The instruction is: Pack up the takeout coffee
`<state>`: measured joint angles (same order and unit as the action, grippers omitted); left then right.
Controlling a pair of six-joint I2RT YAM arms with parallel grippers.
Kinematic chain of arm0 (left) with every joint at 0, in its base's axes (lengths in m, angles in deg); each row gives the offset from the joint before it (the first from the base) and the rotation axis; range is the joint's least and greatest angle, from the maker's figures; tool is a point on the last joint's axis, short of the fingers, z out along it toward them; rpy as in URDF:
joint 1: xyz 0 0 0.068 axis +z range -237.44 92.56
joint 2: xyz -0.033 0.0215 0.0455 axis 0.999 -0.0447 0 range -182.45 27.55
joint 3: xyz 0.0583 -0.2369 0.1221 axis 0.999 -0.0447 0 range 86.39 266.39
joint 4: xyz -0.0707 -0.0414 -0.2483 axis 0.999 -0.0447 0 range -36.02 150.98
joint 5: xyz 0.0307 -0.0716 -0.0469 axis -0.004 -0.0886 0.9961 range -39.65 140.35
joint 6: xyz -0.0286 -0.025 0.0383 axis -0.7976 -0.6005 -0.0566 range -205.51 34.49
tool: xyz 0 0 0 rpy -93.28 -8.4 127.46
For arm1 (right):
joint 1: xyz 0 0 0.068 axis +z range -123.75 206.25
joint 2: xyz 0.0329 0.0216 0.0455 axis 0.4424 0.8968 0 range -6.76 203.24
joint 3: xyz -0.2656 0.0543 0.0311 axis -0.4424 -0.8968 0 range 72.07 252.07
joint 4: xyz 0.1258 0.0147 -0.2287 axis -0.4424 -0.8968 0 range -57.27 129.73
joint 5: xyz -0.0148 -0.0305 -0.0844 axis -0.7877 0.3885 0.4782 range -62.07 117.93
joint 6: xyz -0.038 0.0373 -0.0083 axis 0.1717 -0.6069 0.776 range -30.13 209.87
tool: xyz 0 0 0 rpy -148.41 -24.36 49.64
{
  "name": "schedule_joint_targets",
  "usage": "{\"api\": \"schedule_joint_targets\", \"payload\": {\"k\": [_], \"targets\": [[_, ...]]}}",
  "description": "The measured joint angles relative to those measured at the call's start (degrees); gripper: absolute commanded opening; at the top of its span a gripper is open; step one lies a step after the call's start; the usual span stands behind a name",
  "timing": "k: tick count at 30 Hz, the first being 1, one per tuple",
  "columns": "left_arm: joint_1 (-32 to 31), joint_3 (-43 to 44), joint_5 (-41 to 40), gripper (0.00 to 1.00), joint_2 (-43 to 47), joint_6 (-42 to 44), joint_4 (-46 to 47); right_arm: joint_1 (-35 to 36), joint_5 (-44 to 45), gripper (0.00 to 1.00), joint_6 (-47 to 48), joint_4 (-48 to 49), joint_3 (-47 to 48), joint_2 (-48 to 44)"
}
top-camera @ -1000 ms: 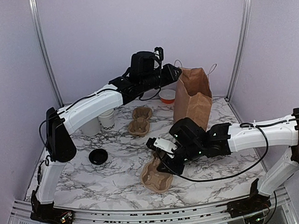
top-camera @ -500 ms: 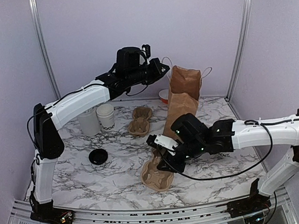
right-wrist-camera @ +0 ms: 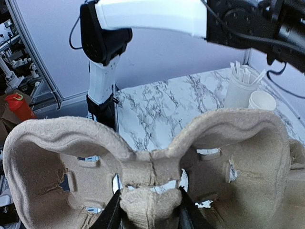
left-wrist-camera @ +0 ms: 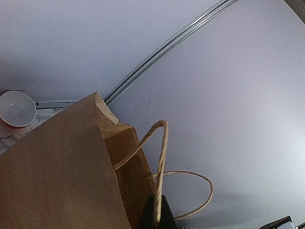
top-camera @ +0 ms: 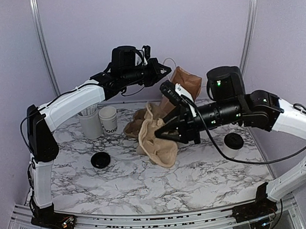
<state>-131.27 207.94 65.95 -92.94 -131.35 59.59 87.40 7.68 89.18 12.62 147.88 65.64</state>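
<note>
**Step in hand.** We judge this to be preparation for packing, not the packing itself. The left gripper (left-wrist-camera: 157,212) is clenched on the twine handle (left-wrist-camera: 162,162) of the bag (top-camera: 186,81) and holds the bag's top up. The right gripper (right-wrist-camera: 150,210) is clamped on the centre tab of the tray (right-wrist-camera: 143,167). It holds the tray in the air, tilted on edge, just in front of the bag.

**Location of the task item.** The cup (top-camera: 108,120) stands upright on the table (top-camera: 198,179), well apart from the bag on the left arm's side and just beside the canister (top-camera: 90,126). The cup is uncovered. The lid (top-camera: 100,160) lies flat on the table, farther from the bag than the cup. No gripper touches either.

**Containers.**
- Bag: the mouth looks narrow, and we cannot see inside.
- Tray: both wells are empty.
- Second tray (top-camera: 139,123), between cup and bag: partly hidden, and the visible part looks empty.
- Canister: holds white sticks (top-camera: 90,110).
- Cup: we cannot tell the contents.

Another cup, with a black lid on, stands on the table on the bag's right-arm side.

**Next move.** In our judgement, the tray must be turned level before it takes a cup or enters the bag. The bag mouth must be spread wider, and the cup needs its lid. A tilted tray this near the bag could snag the paper.
</note>
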Motion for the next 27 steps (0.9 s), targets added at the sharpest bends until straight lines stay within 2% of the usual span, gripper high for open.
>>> {"api": "schedule_joint_targets", "payload": {"k": [6, 12, 19, 27], "targets": [[-0.2, -0.5, 3.2, 0.0, 0.6, -1.7, -0.2, -1.3, -0.7, 0.32, -1.1, -0.7, 7.7, -2.5], [-1.7, -3.0, 4.5, 0.0, 4.4, -2.5, -0.3, -4.7, 4.5, 0.32, -1.3, -1.1, 12.4, -4.5], [-4.9, -7.7, 5.8, 0.0, 10.6, -2.6, -0.2, -7.1, 12.4, 0.32, -0.9, -2.7, 12.7, -5.9], [-8.2, -19.5, 7.3, 0.0, 18.5, -0.8, 0.0, -12.3, 19.0, 0.32, -1.9, -3.8, 10.4, -9.2]]}}
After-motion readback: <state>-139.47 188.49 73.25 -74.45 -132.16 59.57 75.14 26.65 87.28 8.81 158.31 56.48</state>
